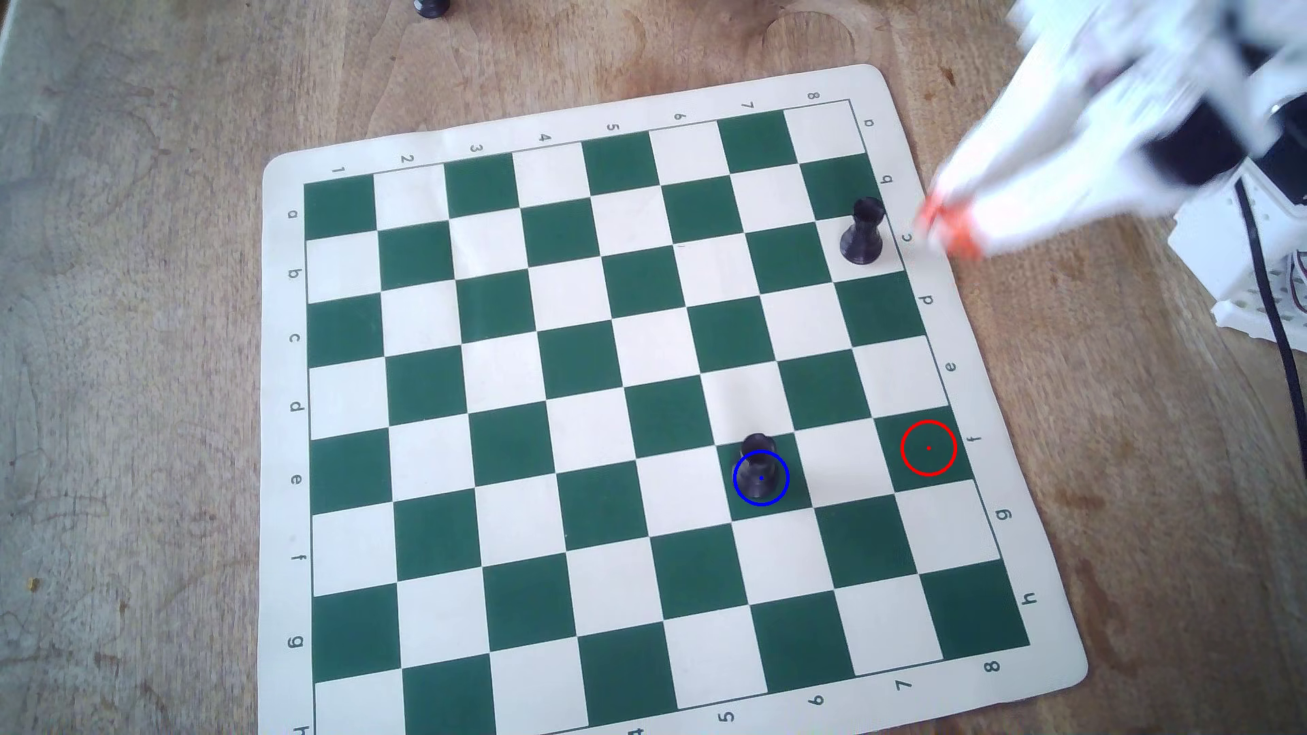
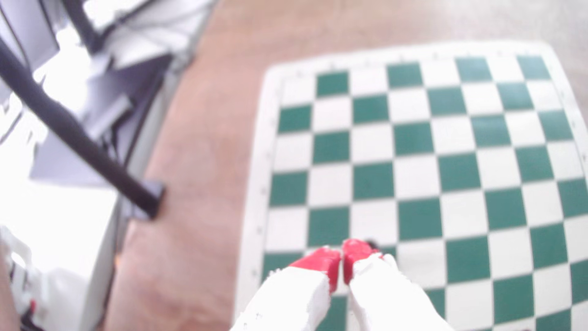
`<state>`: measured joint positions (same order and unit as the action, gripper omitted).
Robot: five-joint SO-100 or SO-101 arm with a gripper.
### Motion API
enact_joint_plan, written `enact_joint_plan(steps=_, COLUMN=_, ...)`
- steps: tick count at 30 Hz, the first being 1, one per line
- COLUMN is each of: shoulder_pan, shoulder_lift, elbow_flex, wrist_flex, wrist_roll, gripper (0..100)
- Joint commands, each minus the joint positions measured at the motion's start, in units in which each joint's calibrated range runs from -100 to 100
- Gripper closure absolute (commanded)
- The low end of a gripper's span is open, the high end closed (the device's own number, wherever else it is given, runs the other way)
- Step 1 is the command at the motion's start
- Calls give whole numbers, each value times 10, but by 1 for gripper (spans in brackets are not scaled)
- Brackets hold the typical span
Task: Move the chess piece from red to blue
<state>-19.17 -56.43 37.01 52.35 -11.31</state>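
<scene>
Red-tipped gripper (image 2: 342, 254) nearest my wrist view, jaws together, empty, at the board's (image 1: 339, 700) edge; chess piece (image 1: 758, 461) stands inside blue (image 1: 761, 502); red (image 1: 928, 422) bare; I judge the move done.

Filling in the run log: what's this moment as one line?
chess piece in blue circle | red circle empty | gripper shut, empty, at board edge

Worktop (image 1: 155, 297): worn, matt wood with visible grain. Board mat (image 1: 636, 396): smooth, flexible sheet, low sheen. Chess piece (image 1: 759, 463): black plastic. Pincer (image 2: 342, 254): white plastic, glossy red tips.
</scene>
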Motion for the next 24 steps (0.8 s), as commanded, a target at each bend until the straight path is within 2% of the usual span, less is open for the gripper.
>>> enact_joint_plan(steps=1, shoulder_pan=18, shoulder_lift=-259, elbow_flex=225, wrist_flex=-89, wrist_roll=3, gripper=100)
enact_joint_plan(steps=2, shoulder_pan=29, shoulder_lift=-364, elbow_flex=332, wrist_flex=-127, wrist_roll=4, gripper=100)
enact_joint_plan(steps=3, shoulder_pan=36, shoulder_lift=-392, elbow_flex=365, wrist_flex=-148, wrist_roll=7, gripper=100)
enact_joint_plan(steps=5, shoulder_pan=65, shoulder_lift=-392, elbow_flex=375, wrist_flex=-183, wrist_roll=-6, gripper=100)
enact_joint_plan(steps=7, shoulder_pan=90, shoulder_lift=-392, elbow_flex=409, wrist_flex=-304, wrist_roll=-1, gripper=100)
enact_joint_plan(steps=10, shoulder_pan=103, shoulder_lift=-392, elbow_flex=521, wrist_flex=-564, wrist_roll=42, gripper=100)
enact_joint_plan(steps=11, shoulder_pan=91, shoulder_lift=-392, elbow_flex=605, wrist_flex=-741, wrist_roll=84, gripper=100)
enact_joint_plan(steps=12, shoulder_pan=82, shoulder_lift=-392, elbow_flex=629, wrist_flex=-791, wrist_roll=101, gripper=100)
enact_joint_plan(steps=18, shoulder_pan=101, shoulder_lift=-392, elbow_flex=629, wrist_flex=-967, wrist_roll=143, gripper=100)
enact_joint_plan(steps=20, shoulder_pan=118, shoulder_lift=-392, elbow_flex=629, wrist_flex=-1071, wrist_roll=144, gripper=100)
enact_joint_plan(steps=24, shoulder_pan=115, shoulder_lift=-393, elbow_flex=630, wrist_flex=-1208, wrist_roll=144, gripper=100)
